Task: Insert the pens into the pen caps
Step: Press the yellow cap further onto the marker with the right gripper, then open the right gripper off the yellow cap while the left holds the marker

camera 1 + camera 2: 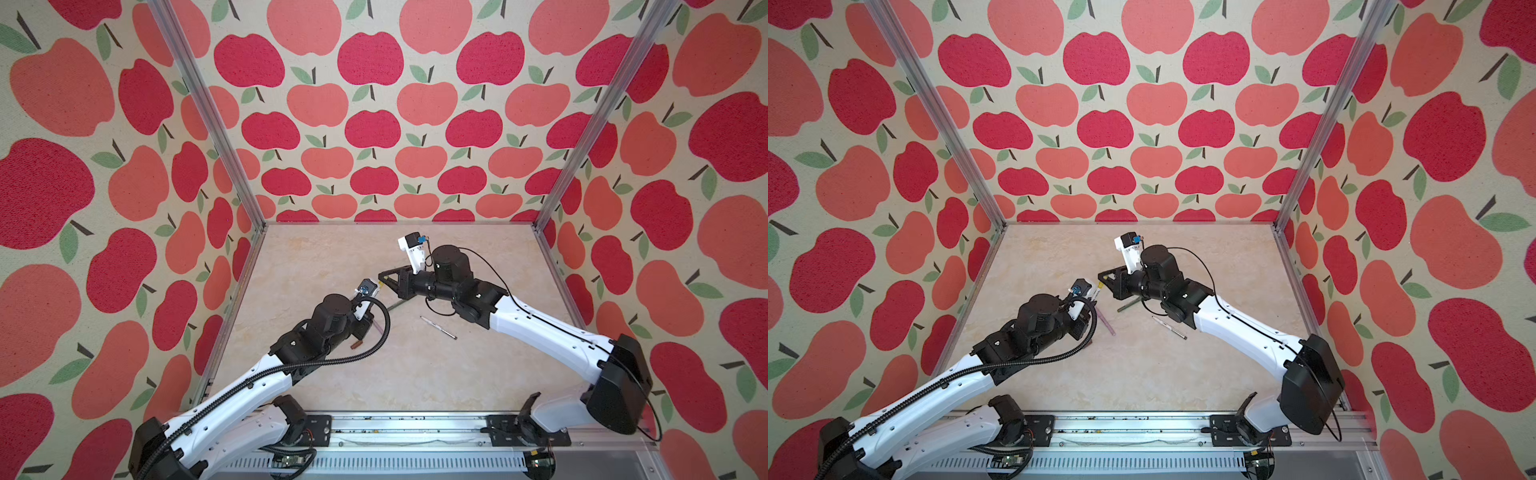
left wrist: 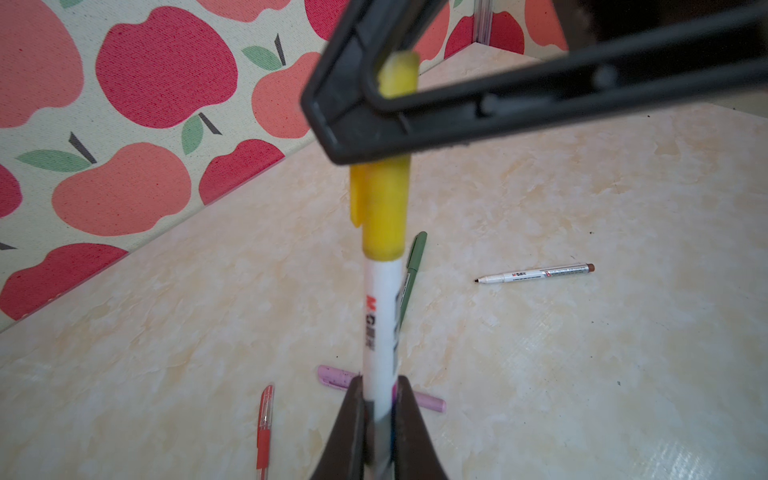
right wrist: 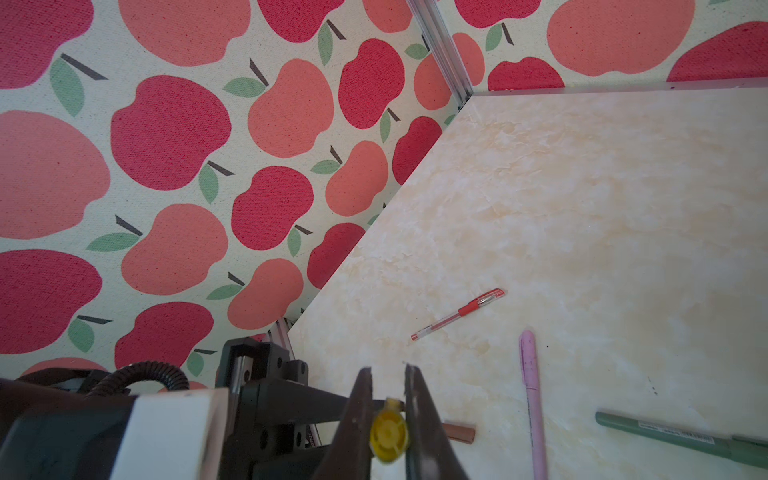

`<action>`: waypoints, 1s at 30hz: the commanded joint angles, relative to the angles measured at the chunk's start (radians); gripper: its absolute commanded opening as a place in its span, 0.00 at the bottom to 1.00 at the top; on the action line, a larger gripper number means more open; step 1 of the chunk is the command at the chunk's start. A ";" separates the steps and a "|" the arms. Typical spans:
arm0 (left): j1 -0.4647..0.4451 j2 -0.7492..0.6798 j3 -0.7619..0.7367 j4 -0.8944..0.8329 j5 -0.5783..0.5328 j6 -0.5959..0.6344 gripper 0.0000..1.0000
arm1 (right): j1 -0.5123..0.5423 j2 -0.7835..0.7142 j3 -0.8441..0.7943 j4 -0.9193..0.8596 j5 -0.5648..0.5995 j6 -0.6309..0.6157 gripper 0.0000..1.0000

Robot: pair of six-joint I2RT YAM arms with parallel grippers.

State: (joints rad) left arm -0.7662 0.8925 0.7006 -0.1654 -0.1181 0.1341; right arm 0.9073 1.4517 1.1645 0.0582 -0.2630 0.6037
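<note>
- Your left gripper is clamped tight on the barrel of the white pen with red and black print, raised over mid-table.
- Your right gripper is pinched closed on the yellow cap, which sits over that pen's tip.
- White pen with brown print lies uncapped, right of centre.
- Brown cap lies on the table by your left arm.
- Red pen, lilac pen and green pen lie on the table near the grippers.
</note>
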 commanded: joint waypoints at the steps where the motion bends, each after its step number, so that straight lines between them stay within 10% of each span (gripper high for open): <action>1: 0.006 -0.021 0.129 0.319 0.035 0.012 0.00 | 0.080 0.070 -0.087 -0.172 -0.129 0.036 0.00; 30: 0.093 0.059 0.242 0.457 0.117 0.006 0.00 | 0.118 0.129 -0.204 -0.086 -0.147 0.098 0.00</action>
State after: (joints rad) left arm -0.6739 0.9825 0.7788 -0.2382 -0.0254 0.1566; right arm 0.9146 1.4902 1.0618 0.2859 -0.1993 0.6712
